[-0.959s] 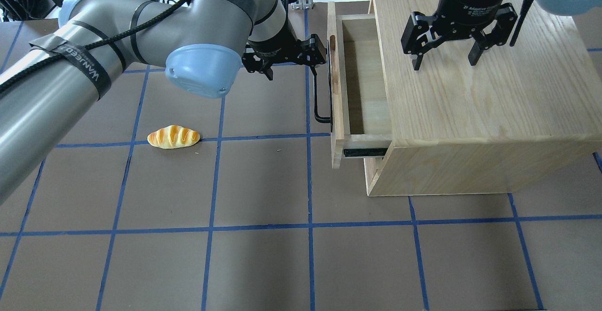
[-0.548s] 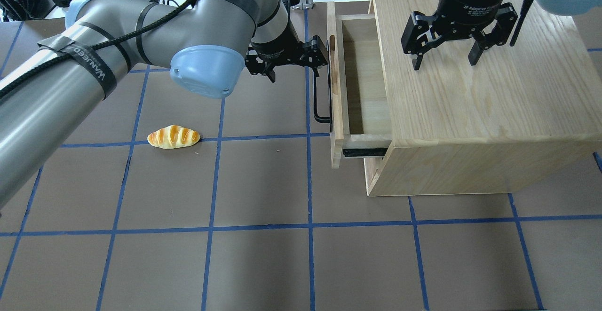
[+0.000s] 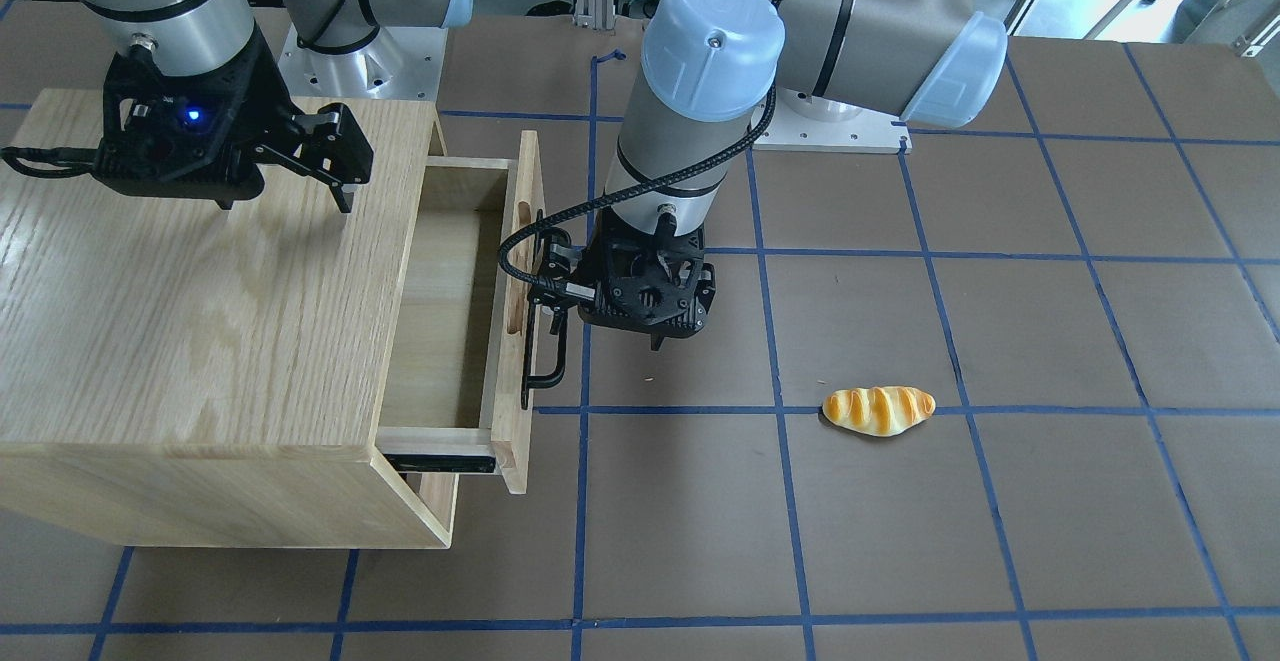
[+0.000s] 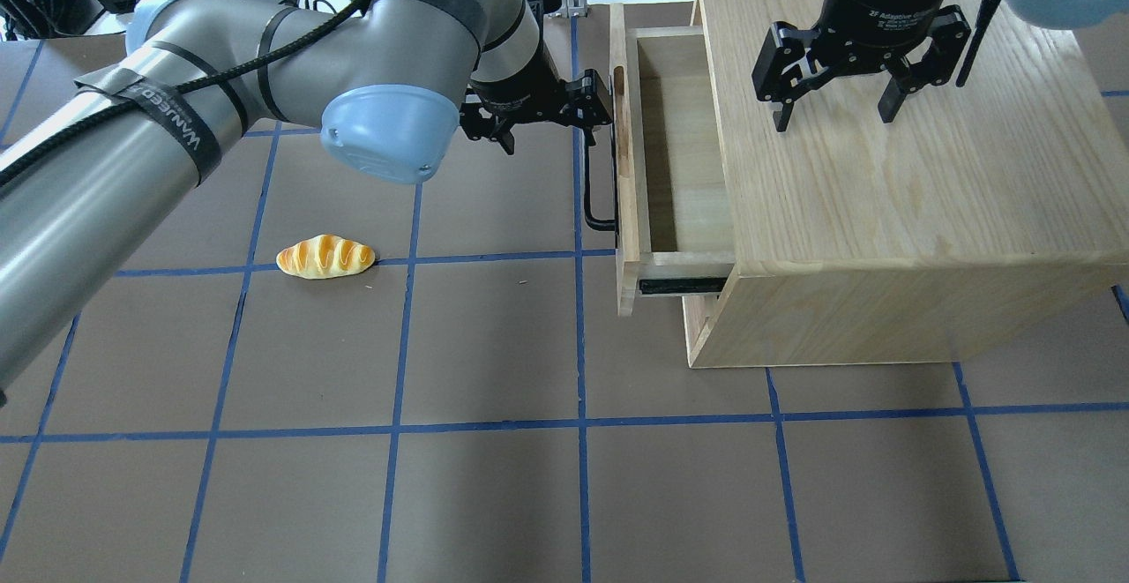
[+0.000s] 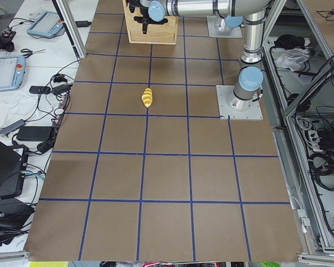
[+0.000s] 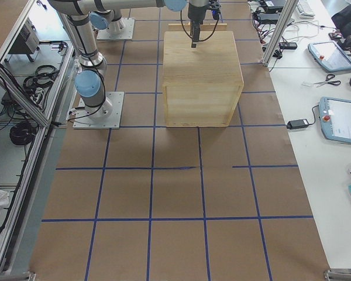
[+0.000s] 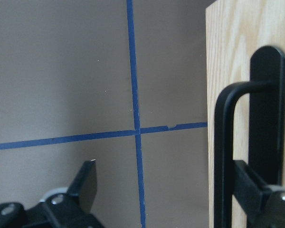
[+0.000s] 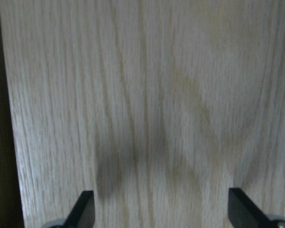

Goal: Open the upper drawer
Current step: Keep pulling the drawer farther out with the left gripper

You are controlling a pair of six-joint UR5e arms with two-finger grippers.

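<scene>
The drawer (image 4: 684, 160) gapes open upward, reachable from above. The left gripper (image 4: 551, 124) straddles its handle (image 4: 586, 182), blocking the front. A roll (image 4: 325, 257) lies well apart on the table (image 4: 494, 345).

Oak upper drawer (image 4: 684, 151), black handle (image 4: 586, 186), orange-striped bread (image 4: 325, 257)

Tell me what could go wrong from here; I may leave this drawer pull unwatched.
The left gripper is open, one finger merely hooked behind the handle, so it may slip off. It hooks near the handle's middle, but the drawer might still skew and bind. The right gripper is open above the cabinet, perhaps not pressing it, so the cabinet might slide.
</scene>
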